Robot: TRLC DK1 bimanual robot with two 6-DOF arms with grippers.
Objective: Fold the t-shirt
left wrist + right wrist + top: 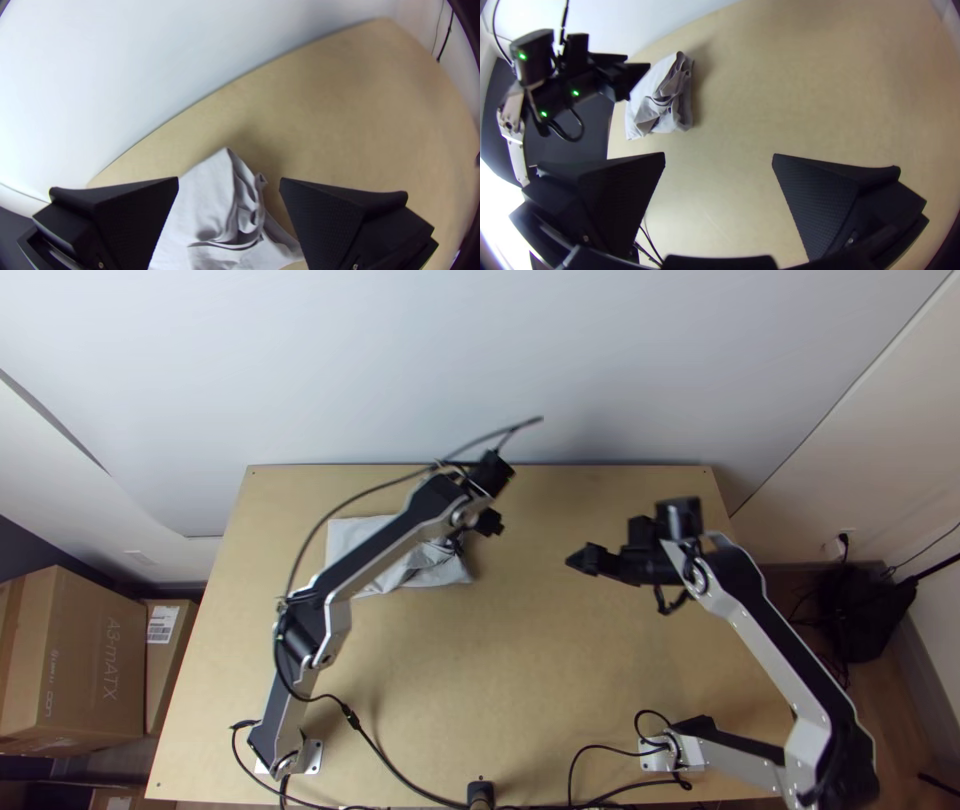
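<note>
Lettering (111,658) on a large cardboard box (80,615), white printed label (162,624) on a narrower box (160,675)

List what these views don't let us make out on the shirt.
- Top view: middle of the pale grey cloth t-shirt, behind the left arm's black-and-silver link.
- Left wrist view: rest of the shirt, cut off by the frame edge.
- Right wrist view: part of its outline, behind the left jaws.
- All views: layer count, hidden inside bunched folds.

I see the t-shirt (346,538) on the desk (540,670), far left, beneath my left arm (383,556); boxes (95,660) stand left of the desk.
</note>
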